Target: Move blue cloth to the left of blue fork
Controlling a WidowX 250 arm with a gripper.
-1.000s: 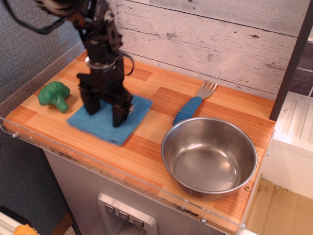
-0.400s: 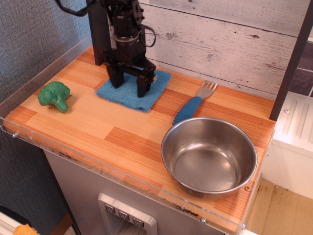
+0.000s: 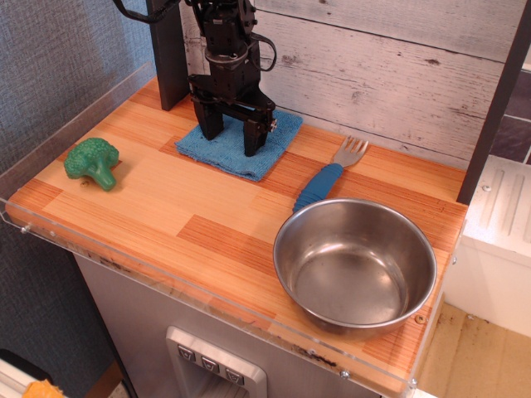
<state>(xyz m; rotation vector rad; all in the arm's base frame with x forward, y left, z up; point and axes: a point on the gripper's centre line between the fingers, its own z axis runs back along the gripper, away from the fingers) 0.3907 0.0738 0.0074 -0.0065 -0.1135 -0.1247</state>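
A black pincer stands with its two fingers spread apart, tips pressed onto the blue cloth, which lies flat near the counter's back wall, left of the blue fork. A steel bowl and broccoli sit nearby.

The blue cloth lies flat and spread out, a square of medium-blue terry turned slightly askew, just left of the blue fork. The fork lies on its side at a slant, its ribbed blue handle nearer the front and its grey four-tined head pointing toward the back.
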